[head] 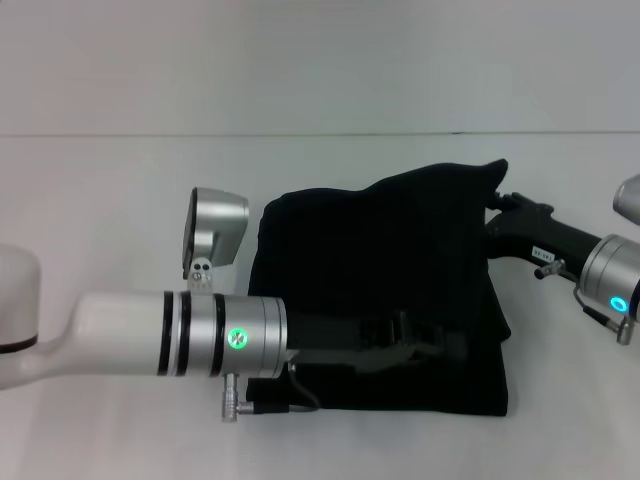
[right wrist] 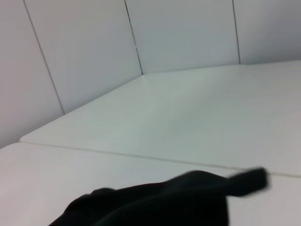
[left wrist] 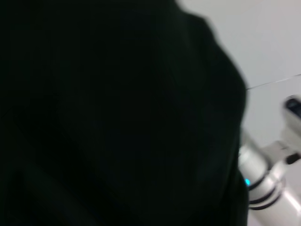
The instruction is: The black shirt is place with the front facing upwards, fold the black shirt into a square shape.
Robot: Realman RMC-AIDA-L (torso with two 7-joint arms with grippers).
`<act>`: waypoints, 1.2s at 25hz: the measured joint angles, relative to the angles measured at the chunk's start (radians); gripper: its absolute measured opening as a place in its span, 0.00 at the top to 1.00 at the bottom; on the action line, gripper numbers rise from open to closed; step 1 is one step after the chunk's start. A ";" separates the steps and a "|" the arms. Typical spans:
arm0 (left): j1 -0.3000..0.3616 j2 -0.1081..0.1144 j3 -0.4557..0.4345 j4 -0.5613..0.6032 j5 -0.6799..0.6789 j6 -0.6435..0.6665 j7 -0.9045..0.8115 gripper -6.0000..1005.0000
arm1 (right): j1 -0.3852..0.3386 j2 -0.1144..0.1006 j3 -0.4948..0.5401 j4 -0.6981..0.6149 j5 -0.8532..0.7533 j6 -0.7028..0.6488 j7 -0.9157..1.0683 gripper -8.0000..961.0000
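The black shirt lies partly folded in a rough square in the middle of the white table. No lettering or label shows on the shirt. Its far right corner stands up off the table. My right gripper reaches in from the right and is open at the shirt's raised right edge. My left gripper stretches from the left, low over the shirt's near half, dark against the dark cloth. The shirt fills the left wrist view. In the right wrist view its raised edge shows.
The white table runs on all sides of the shirt, with a seam line along the back. The right arm's silver wrist shows beyond the shirt in the left wrist view. White wall panels stand behind the table.
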 joint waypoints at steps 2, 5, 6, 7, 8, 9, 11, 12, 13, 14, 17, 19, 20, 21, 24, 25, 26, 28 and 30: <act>-0.002 -0.001 0.015 -0.014 0.000 -0.037 0.011 0.92 | 0.000 -0.001 0.001 -0.011 0.004 0.001 0.000 0.05; -0.009 -0.001 0.027 -0.032 0.000 -0.081 0.034 0.92 | -0.007 -0.003 0.002 -0.019 0.011 0.010 0.000 0.05; -0.010 -0.002 0.027 -0.034 0.000 -0.089 0.041 0.92 | -0.010 -0.003 0.002 -0.022 0.013 0.015 -0.001 0.05; -0.012 -0.002 0.027 -0.038 -0.002 -0.101 0.051 0.92 | -0.013 -0.004 0.002 -0.024 0.017 0.020 -0.001 0.05; -0.014 -0.003 0.027 -0.040 -0.004 -0.109 0.061 0.92 | -0.014 -0.004 0.002 -0.024 0.022 0.031 -0.001 0.05; -0.017 -0.004 0.027 -0.042 -0.004 -0.117 0.068 0.92 | -0.016 -0.004 0.002 -0.024 0.030 0.043 -0.001 0.05; -0.027 -0.004 0.028 -0.054 -0.003 -0.134 0.084 0.92 | -0.021 -0.004 0.004 -0.025 0.055 0.070 -0.001 0.05; -0.030 -0.004 0.028 -0.058 -0.002 -0.137 0.086 0.92 | -0.026 -0.004 0.005 -0.025 0.076 0.085 -0.001 0.05; -0.034 -0.004 0.028 -0.062 -0.002 -0.137 0.089 0.90 | -0.031 -0.004 0.005 -0.025 0.099 0.095 -0.001 0.05; -0.036 -0.004 0.028 -0.063 -0.002 -0.134 0.093 0.88 | -0.037 -0.005 0.006 -0.025 0.122 0.102 -0.001 0.05; -0.044 -0.005 0.026 -0.075 -0.004 -0.116 0.122 0.81 | -0.065 -0.008 0.029 -0.027 0.211 0.116 -0.001 0.05; -0.049 -0.005 0.015 -0.086 -0.014 -0.092 0.147 0.76 | -0.087 -0.008 0.057 -0.028 0.266 0.113 -0.001 0.05; -0.050 -0.006 0.006 -0.089 -0.023 -0.071 0.164 0.74 | -0.097 -0.008 0.070 -0.028 0.290 0.109 0.000 0.05; -0.050 -0.006 0.006 -0.089 -0.023 -0.071 0.164 0.70 | -0.105 -0.008 0.076 -0.028 0.306 0.104 0.002 0.05; -0.050 -0.006 -0.017 -0.092 -0.083 0.044 0.224 0.60 | -0.128 -0.008 0.083 -0.028 0.340 0.074 0.010 0.05; -0.050 -0.006 -0.019 -0.089 -0.099 0.078 0.233 0.57 | -0.136 -0.008 0.084 -0.028 0.346 0.055 0.011 0.05; -0.050 -0.005 -0.020 -0.084 -0.108 0.106 0.240 0.53 | -0.144 -0.008 0.085 -0.027 0.347 0.028 0.011 0.05; -0.048 -0.001 -0.019 -0.061 -0.115 0.167 0.252 0.49 | -0.161 -0.008 0.081 -0.027 0.341 -0.041 0.011 0.05; -0.032 0.003 -0.016 -0.018 -0.113 0.217 0.258 0.45 | -0.183 -0.013 0.063 -0.030 0.301 -0.146 0.011 0.05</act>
